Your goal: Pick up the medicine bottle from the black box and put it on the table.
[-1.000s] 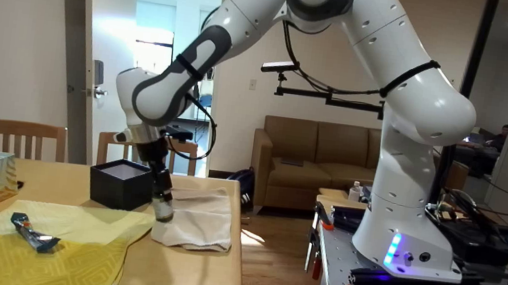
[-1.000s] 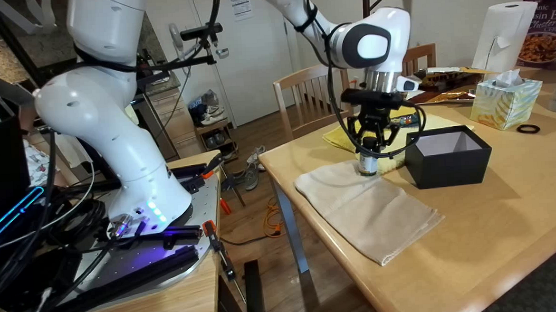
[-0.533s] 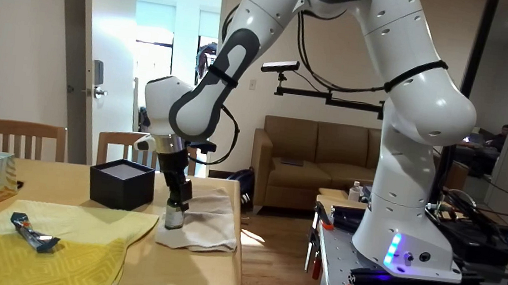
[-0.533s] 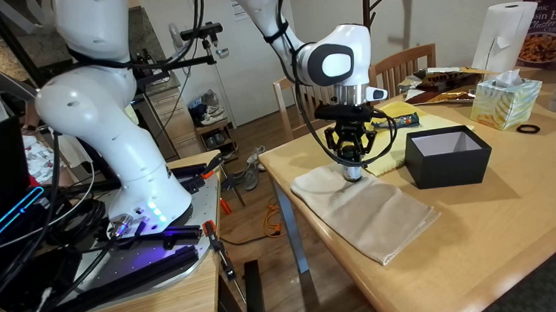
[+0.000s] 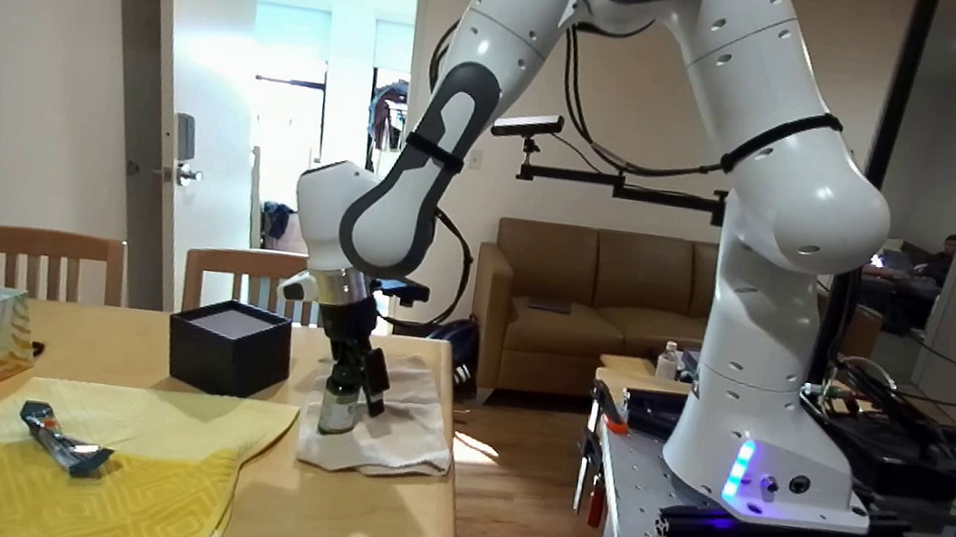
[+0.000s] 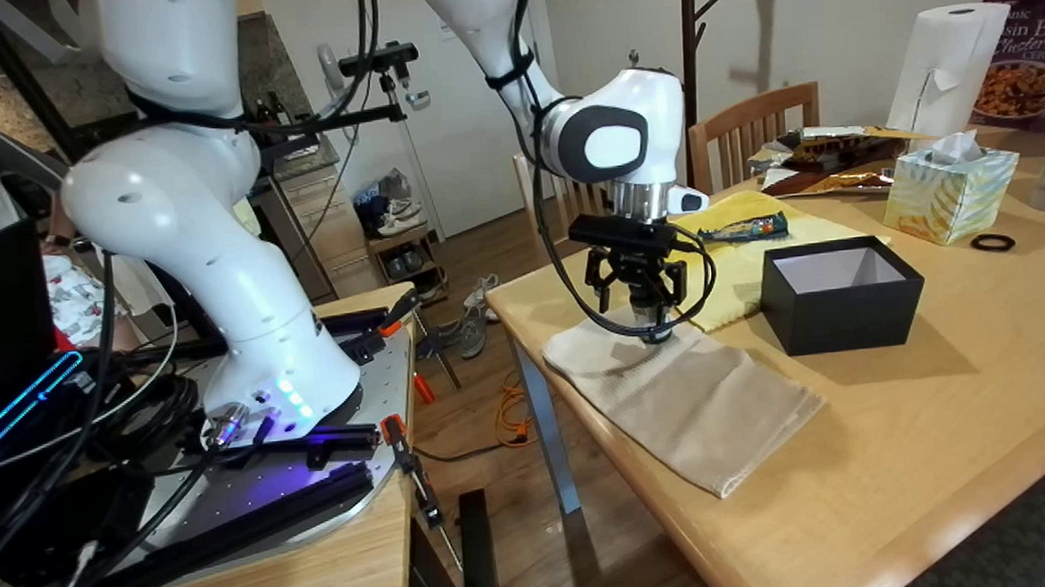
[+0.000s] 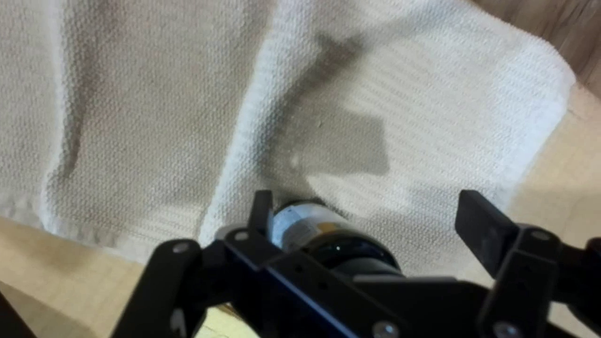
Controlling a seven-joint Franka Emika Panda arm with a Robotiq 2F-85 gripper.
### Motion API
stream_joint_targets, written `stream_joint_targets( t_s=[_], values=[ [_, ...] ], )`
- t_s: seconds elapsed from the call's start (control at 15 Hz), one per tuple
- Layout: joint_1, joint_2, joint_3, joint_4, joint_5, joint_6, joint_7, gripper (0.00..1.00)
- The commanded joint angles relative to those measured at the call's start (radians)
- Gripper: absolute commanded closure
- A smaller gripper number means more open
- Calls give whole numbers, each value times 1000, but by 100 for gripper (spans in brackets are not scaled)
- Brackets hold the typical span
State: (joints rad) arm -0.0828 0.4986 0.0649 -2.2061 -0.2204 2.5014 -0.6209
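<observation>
A medicine bottle [image 5: 338, 411], stood upright on a beige cloth [image 6: 689, 401] spread over a wooden table [image 6: 941, 433], could be tipped if the gripper [image 7: 367, 213] is drawn off sideways instead of straight up. In the wrist view, a finger [image 7: 260, 213] is seen at the bottle's nine o'clock, so close that contact can be neither confirmed nor ruled out; the opposite finger is set well clear toward three. The fingers are spread wide and nothing is gripped. With the bottle so far off-centre, it would likely be shoved should the jaws be brought together, and its top, partly hidden by the gripper's body, might be snagged. Unsure footing may also be given by a raised fold [image 7: 242, 117] at the bottle's ten o'clock; whether the base is touched by it cannot be told.

In an exterior view, the black box [image 6: 850, 317] is found at three o'clock from the bottle, near but not touching. The set-down is judged done, with only withdrawal left.

Since half a second ago, the fingers have been parted from the bottle's top; since a second ago, the bottle has been brought from a lean to upright, farther from the box. The cloth has been shifted slightly away from the box in both exterior views; the box itself has not been moved.
</observation>
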Motion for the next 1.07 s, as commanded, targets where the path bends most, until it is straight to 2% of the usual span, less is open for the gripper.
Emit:
stream_joint_targets(
  t_s=[0.0,0.2,0.6,1.0],
  values=[
    [-39,-6,30,-6,48,-17,-41,0],
    [-42,-13,27,4,51,-30,-37,0],
    [-21,-122,11,-47,23,23,1,0],
    [-3,-227,8,-69,33,-34,12,0]
  ],
)
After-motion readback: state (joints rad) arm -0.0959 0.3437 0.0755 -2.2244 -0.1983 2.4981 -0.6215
